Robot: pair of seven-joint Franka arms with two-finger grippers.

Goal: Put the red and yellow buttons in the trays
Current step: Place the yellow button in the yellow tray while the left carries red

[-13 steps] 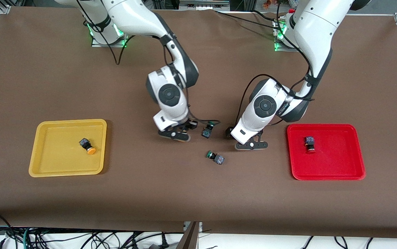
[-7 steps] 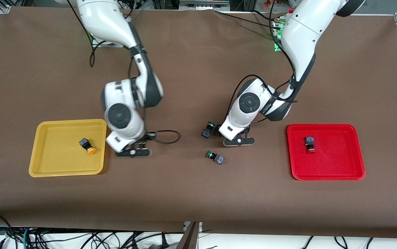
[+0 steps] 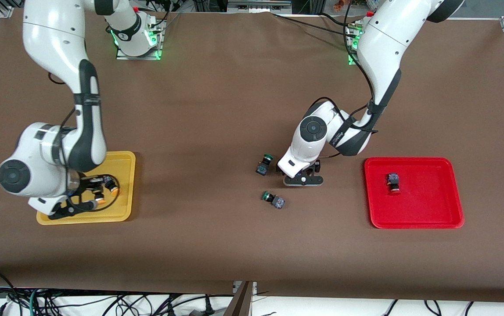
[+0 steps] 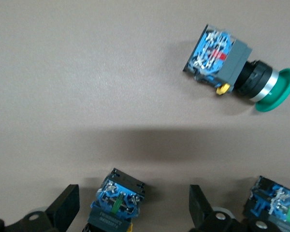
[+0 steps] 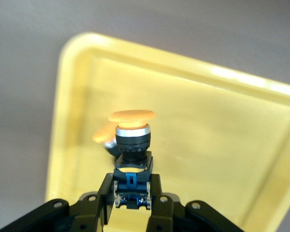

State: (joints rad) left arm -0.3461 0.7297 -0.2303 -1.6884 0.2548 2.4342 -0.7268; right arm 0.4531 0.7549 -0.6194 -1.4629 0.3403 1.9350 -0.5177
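While the right gripper (image 3: 86,196) hangs over the yellow tray (image 3: 54,215) in the front view, it grips a yellow button (image 3: 99,198), with a second yellow button (image 3: 110,184) lying in the tray just beside it. At the table's middle, the left gripper (image 3: 303,180) sits low near two green buttons (image 3: 263,163), and one red button (image 3: 394,183) lies in the red tray (image 3: 414,221).

Left wrist view: the fingers (image 4: 64,209) stand apart, and a dark switch body (image 4: 117,199) lies between them, not yet pinched; its cap colour is hidden.

Right wrist view: the jaws clamp the yellow button's dark body, its long axis pointing away from them, cap (image 5: 131,116) outermost, directly over the tray floor (image 5: 208,140). Release probably needs only a short descent.
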